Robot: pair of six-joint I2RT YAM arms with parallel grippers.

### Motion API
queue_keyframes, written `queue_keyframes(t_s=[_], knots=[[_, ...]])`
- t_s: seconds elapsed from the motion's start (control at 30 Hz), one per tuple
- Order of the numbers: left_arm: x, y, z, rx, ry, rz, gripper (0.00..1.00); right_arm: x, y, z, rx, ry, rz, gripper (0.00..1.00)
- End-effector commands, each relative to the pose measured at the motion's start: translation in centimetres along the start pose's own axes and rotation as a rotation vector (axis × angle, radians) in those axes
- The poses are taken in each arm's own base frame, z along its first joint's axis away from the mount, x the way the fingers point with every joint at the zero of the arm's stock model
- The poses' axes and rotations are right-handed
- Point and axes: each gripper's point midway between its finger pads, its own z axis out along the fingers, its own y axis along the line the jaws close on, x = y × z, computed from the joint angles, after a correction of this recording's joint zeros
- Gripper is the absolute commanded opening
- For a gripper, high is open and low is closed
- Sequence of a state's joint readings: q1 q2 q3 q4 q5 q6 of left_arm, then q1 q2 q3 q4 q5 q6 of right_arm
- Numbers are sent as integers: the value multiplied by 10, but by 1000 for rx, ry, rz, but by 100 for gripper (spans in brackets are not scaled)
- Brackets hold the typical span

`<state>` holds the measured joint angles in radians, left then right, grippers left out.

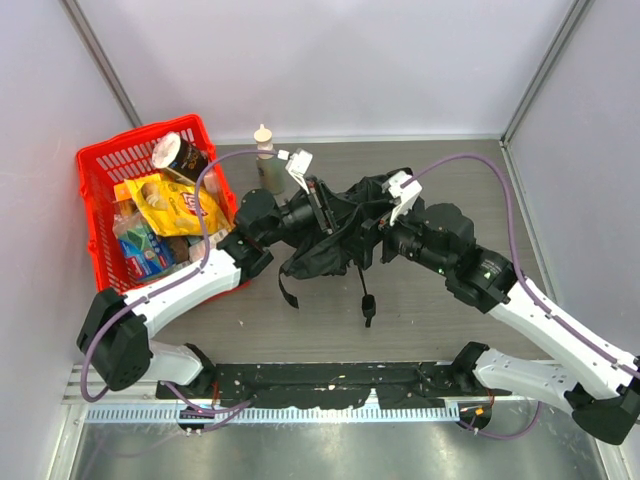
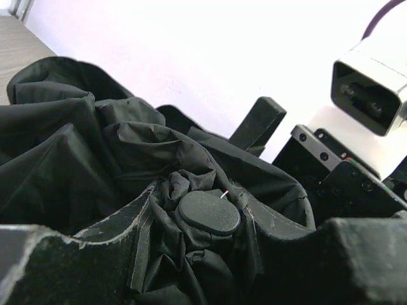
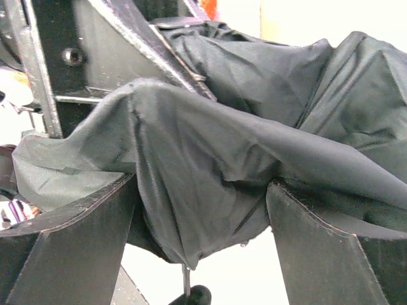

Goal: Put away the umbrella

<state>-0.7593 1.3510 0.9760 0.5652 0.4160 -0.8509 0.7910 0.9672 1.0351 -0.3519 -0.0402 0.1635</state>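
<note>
The umbrella [image 1: 340, 240] is a crumpled mass of dark fabric held above the table's middle, between my two grippers. My left gripper [image 1: 322, 213] comes in from the left. In the left wrist view the gripper [image 2: 210, 238] is shut on the bunched fabric just under the round black tip cap [image 2: 210, 213]. My right gripper [image 1: 373, 228] meets the umbrella from the right. Its wrist view shows the gripper [image 3: 203, 248] open wide, fabric [image 3: 210, 159] sagging between the jaws. The thin shaft and handle [image 3: 191, 293] hang below. The handle [image 1: 367, 306] and a strap [image 1: 287, 288] dangle toward the table.
A red basket [image 1: 98, 180] full of snack packets and a cup stands at the back left, close behind my left arm. A small bottle [image 1: 264, 155] stands just right of it. Cage walls close the back and sides. A black rail [image 1: 330, 385] runs along the near edge.
</note>
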Motion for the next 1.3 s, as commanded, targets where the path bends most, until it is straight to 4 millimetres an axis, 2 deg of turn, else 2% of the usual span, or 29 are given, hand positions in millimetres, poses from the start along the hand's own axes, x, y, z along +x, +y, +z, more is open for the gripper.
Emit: queue_keyframes(t_s=[0.0, 0.07, 0.13, 0.17, 0.23, 0.33, 0.47, 0.6, 0.7, 0.73, 0.77, 0.8, 0.83, 0.9, 1.0, 1.03, 1.07, 1.1, 1.23, 1.27], knots=[[-48, -113, -16, 407, -131, 61, 0, 34, 23, 24, -131, 74, 75, 87], [-51, -118, -17, 433, -148, 63, 0, 44, 20, 31, -102, 98, 82, 87], [-50, -123, -17, 466, -159, 58, 0, 49, 21, 37, -74, 105, 74, 87], [-48, -124, -16, 477, -159, 49, 0, 47, 15, 39, -32, 98, 71, 87], [-48, -130, -17, 514, -164, 44, 0, 48, 2, 43, 83, 105, 40, 87], [-45, -136, -17, 538, -157, 43, 0, 50, -28, 46, 286, 117, 0, 87], [-44, -139, -19, 550, -151, 50, 0, 57, -58, 36, 464, 159, -37, 87], [-45, -143, -24, 552, -156, 53, 0, 57, -65, 32, 505, 147, -40, 87], [-52, -148, -25, 563, -170, 2, 0, 69, -58, 40, 451, 188, -55, 83], [-53, -151, -25, 577, -175, -20, 0, 68, -54, 46, 421, 170, -54, 76], [-54, -156, -26, 602, -174, -44, 0, 75, -44, 51, 356, 177, -51, 73], [-53, -162, -27, 636, -175, -54, 0, 69, -38, 57, 319, 143, -46, 65], [-53, -168, -28, 668, -176, -68, 0, 71, -25, 60, 244, 141, -35, 60], [-50, -173, -27, 699, -172, -83, 0, 60, -8, 65, 143, 83, -18, 42], [-45, -173, -26, 703, -159, -88, 0, 55, 3, 64, 81, 62, -23, 27], [-44, -172, -26, 700, -159, -85, 0, 55, 3, 63, 77, 64, -23, 15], [-44, -172, -26, 697, -159, -80, 0, 54, 4, 61, 76, 59, -25, 11], [-43, -171, -25, 691, -154, -79, 0, 56, 4, 60, 74, 66, -25, 1], [-41, -171, -23, 677, -134, -62, 0, 53, 8, 49, 38, 25, -29, 1], [-39, -170, -21, 659, -118, -56, 3, 46, 9, 43, 30, -8, -26, 1]])
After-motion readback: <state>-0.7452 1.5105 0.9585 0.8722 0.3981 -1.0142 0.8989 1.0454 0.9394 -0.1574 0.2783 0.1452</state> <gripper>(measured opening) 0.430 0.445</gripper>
